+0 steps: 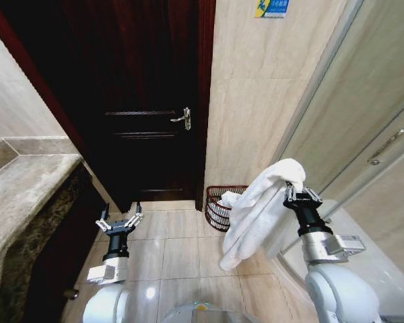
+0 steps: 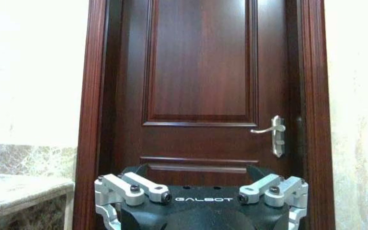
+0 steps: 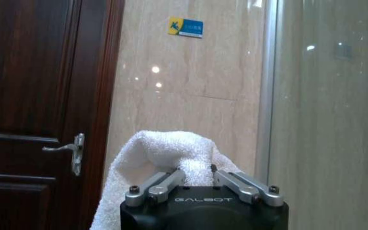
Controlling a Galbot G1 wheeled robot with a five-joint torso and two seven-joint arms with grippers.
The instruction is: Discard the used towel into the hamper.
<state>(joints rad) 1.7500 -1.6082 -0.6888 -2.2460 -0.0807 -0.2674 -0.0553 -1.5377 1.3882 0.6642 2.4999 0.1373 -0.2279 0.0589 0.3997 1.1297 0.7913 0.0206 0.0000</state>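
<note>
Pinching the white towel (image 1: 262, 208) between closed fingers, the right gripper (image 1: 301, 196) carries it mid-transfer, the hamper (image 1: 222, 205) on the floor beyond and below the fingertips, calling for a forward reach, while the left gripper (image 1: 120, 222) idles, fingers spread.

The right arm is raised upright at the right side, its gripper (image 1: 301, 195) pointed forward with fingers (image 3: 161, 184) closed around a white towel (image 1: 259, 208). The left arm is held lower at the left side, its gripper (image 1: 120, 222) pointed forward with fingers spread apart.
</note>
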